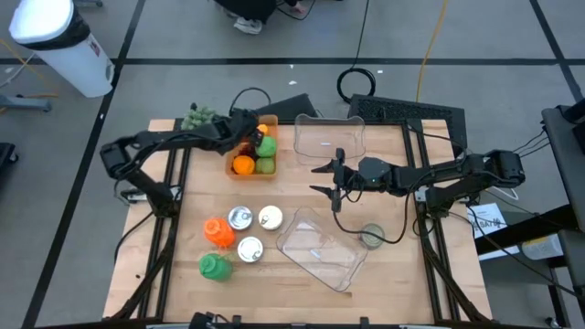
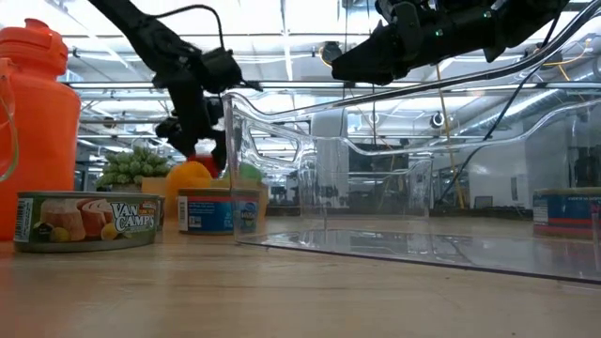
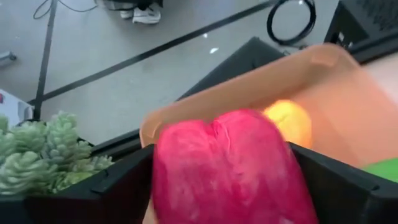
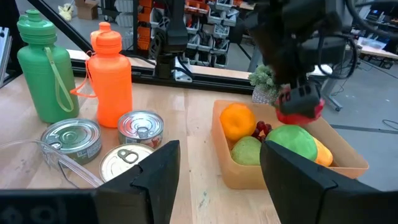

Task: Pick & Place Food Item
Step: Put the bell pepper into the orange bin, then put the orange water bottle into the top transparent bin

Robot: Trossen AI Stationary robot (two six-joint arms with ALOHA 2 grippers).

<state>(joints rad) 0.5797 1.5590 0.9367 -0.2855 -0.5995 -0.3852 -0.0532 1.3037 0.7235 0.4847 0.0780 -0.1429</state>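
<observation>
Jaws of the left gripper (image 3: pixel 233 186) are releasing a red fruit (image 3: pixel 233 168) above the orange bin (image 3: pixel 348 87); finish opening to let it go into the bin. Right gripper (image 1: pixel 326 179) waits half-open.

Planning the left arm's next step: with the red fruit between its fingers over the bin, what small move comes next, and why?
Probably finish opening and release the fruit into the bin: the left gripper has the red fruit between its fingers above the orange bin, whose other fruit crowd beneath.
</observation>
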